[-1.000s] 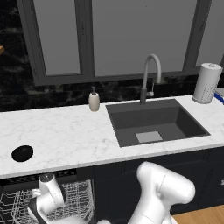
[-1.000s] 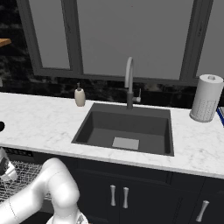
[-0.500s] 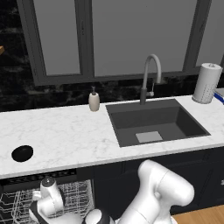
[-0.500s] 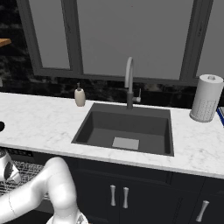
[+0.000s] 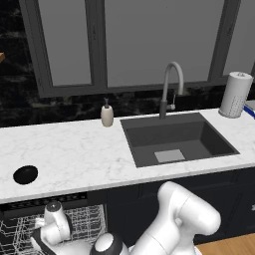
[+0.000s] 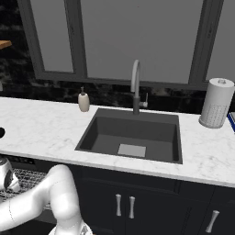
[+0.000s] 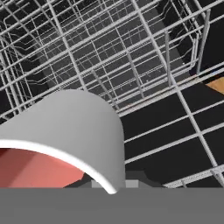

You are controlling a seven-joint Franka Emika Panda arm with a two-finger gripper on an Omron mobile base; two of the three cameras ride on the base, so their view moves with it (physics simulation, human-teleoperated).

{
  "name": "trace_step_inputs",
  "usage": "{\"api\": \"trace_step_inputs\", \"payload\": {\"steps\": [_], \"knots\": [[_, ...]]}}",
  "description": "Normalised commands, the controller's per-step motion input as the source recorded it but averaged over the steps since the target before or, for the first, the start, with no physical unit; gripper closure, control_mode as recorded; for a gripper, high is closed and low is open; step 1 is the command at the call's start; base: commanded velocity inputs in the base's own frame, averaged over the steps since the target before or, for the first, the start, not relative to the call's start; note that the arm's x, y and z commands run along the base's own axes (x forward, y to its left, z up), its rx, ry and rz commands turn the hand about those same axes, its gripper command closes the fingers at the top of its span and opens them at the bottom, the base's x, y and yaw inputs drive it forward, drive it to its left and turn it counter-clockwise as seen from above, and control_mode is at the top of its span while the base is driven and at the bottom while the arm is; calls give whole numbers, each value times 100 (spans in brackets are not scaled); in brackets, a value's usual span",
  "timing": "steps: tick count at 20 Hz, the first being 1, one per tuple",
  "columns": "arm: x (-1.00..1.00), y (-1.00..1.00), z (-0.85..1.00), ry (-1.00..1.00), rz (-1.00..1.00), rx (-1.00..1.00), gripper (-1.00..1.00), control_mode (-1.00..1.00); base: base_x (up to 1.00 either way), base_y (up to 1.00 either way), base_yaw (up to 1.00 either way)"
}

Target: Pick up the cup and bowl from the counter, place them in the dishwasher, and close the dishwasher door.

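Above the white wire dishwasher rack (image 7: 131,65), the pale grey, red-lined cup (image 7: 61,140) sits at the pincer, whose grip I cannot tell.

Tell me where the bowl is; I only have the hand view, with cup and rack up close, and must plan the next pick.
Observer: The black bowl sits on the counter, near its front edge, left of the sink.
Operator: Anything close to it?
Observer: The nearest thing, a soap dispenser, stands well apart, by the back wall.
Operator: And relative to the dishwasher?
Observer: The bowl is above the open dishwasher rack, toward its left side.
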Motion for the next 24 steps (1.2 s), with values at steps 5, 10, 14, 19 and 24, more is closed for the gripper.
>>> {"api": "trace_step_inputs", "payload": {"steps": [5,10,14,19,24], "knots": [[-24,1,-16,9,1,0,100,-100,0,0,0],[-27,0,-40,9,0,0,100,-100,0,0,0],[-44,0,-68,11,0,-1,100,-100,0,0,0],[-35,0,-17,8,0,0,100,-100,0,0,0],[0,1,0,0,0,0,-100,-100,0,0,0]]}}
